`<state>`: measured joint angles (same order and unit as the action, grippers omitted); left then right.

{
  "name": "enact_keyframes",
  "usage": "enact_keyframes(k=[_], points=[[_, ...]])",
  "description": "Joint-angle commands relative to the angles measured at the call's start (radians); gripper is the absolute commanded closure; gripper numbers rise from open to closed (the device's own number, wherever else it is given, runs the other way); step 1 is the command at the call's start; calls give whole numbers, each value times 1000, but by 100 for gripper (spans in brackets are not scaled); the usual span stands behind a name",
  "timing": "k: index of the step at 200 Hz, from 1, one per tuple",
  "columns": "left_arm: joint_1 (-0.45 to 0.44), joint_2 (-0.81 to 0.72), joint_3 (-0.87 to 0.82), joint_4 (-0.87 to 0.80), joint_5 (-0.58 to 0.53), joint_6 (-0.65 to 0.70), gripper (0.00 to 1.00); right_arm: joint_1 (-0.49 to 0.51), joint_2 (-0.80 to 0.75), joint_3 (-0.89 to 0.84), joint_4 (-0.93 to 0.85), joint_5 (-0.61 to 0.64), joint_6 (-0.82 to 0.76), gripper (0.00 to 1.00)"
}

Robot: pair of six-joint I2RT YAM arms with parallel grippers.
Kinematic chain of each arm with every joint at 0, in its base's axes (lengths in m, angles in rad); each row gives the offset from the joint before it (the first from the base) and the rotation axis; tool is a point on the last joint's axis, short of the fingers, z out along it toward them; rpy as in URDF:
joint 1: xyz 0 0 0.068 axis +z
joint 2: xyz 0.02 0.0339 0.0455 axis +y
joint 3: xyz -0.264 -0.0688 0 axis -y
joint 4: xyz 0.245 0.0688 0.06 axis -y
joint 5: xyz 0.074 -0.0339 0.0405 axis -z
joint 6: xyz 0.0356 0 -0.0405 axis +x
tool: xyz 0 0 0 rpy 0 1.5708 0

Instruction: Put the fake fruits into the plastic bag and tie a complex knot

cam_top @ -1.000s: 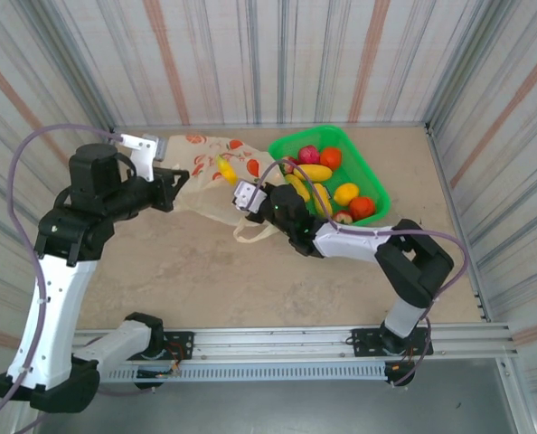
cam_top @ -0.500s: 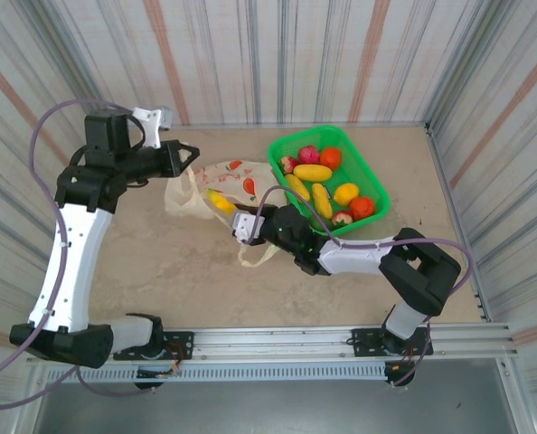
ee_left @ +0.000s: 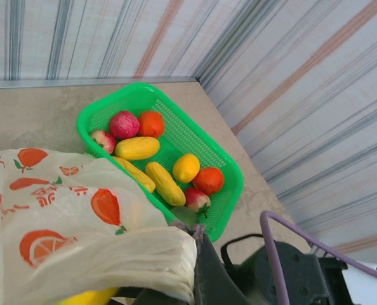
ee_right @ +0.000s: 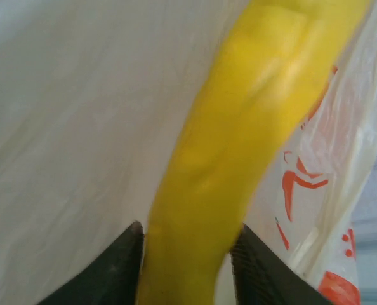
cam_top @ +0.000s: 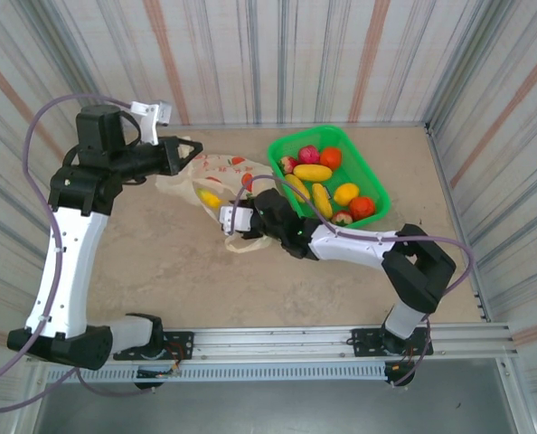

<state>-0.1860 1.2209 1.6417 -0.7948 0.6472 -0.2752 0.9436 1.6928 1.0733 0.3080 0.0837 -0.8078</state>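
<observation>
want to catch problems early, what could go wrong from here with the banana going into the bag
1. The banana sits between the fingers of the right pincer, inside the plastic bag. Withdrawing could drag it or the thin film out.
2. The left pincer pinches just a bunched edge of the bag. If that slips, the mouth may collapse.

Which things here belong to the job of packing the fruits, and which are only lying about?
Job: bag, held by left gripper; banana at right gripper; fruits in basket.
Lying about: basket, rail.
</observation>
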Motion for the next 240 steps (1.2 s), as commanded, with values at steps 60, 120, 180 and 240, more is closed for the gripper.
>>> enact_keyframes(k=[60, 120, 180, 240], points=[[-27, -191, -222, 10, -94, 60, 100, -75, 65, 210, -405, 55, 167, 28], [-44, -218, -263, 10, -132, 63, 100, -103, 98, 271, -536, 0, 275, 49], [-77, -247, -276, -23, -217, 98, 100, -161, 79, 375, -593, -70, 413, 95], [-139, -257, -332, -68, -353, 160, 100, -238, 22, 571, -626, -453, 732, 100]])
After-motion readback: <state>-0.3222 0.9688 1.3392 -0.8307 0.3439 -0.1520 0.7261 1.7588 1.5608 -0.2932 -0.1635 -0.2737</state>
